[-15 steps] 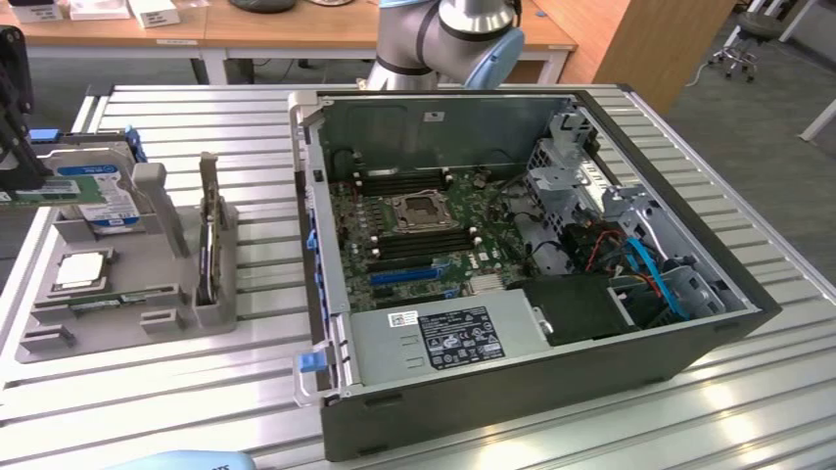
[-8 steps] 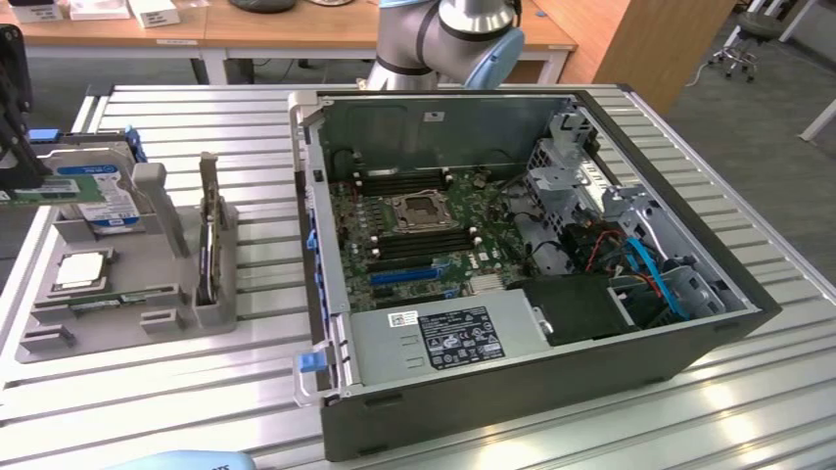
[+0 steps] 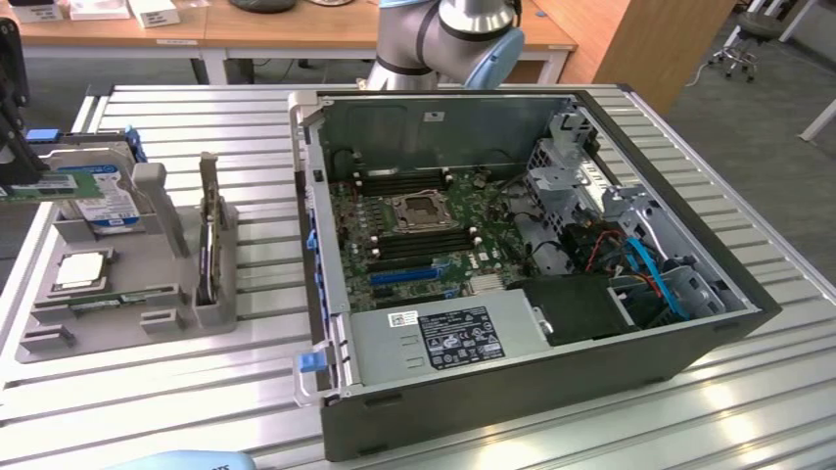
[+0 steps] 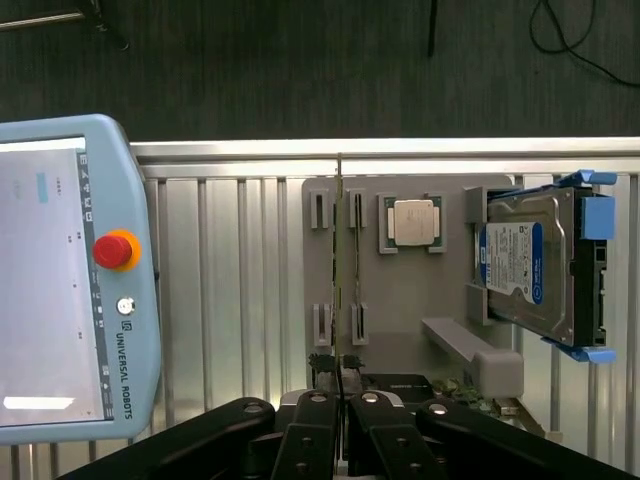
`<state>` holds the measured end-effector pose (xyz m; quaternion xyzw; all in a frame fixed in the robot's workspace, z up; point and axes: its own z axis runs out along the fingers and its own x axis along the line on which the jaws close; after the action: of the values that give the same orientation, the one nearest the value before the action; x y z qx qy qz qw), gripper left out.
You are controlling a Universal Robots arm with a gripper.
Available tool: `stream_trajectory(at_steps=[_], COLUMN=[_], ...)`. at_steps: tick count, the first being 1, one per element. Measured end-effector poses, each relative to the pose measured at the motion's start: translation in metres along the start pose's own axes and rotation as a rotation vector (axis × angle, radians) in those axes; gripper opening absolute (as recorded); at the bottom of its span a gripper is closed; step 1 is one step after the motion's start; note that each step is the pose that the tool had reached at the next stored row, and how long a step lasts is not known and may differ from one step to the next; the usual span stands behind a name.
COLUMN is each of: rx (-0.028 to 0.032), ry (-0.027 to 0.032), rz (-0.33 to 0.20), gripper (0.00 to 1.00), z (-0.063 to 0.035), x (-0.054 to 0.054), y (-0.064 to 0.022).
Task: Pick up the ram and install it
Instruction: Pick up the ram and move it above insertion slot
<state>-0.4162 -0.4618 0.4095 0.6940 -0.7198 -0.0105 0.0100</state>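
The ram (image 3: 55, 186) is a thin green stick with a pale label, lifted above the grey parts tray (image 3: 131, 323) at the exterior view's left edge. My gripper (image 3: 16, 181) is shut on it. The wrist view looks down the stick's edge, so the ram (image 4: 340, 260) shows as a thin line running out from my gripper (image 4: 340, 385), whose fingers (image 4: 315, 400) are pressed together on it. The open computer case (image 3: 653, 372) lies at the exterior view's right, with its motherboard memory slots (image 3: 398, 181) beside the processor socket (image 3: 421, 209).
On the tray sit a blue-labelled hard drive (image 4: 525, 265), a square silver processor chip (image 4: 412, 222) and a second green stick (image 4: 357, 260) in its holder. A teach pendant (image 4: 60, 280) lies on the slatted metal table (image 3: 261, 127) beside the tray.
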Motion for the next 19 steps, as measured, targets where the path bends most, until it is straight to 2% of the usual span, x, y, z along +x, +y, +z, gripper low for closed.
stream_trajectory(at_steps=[9, 19], rx=[-0.0001, -0.0002], ry=[0.0002, 0.0001], rz=[0.0, 0.0], gripper=[0.12, 0.12], z=[-0.0002, -0.0007], x=[0.0, -0.001], y=[-0.0031, -0.0208])
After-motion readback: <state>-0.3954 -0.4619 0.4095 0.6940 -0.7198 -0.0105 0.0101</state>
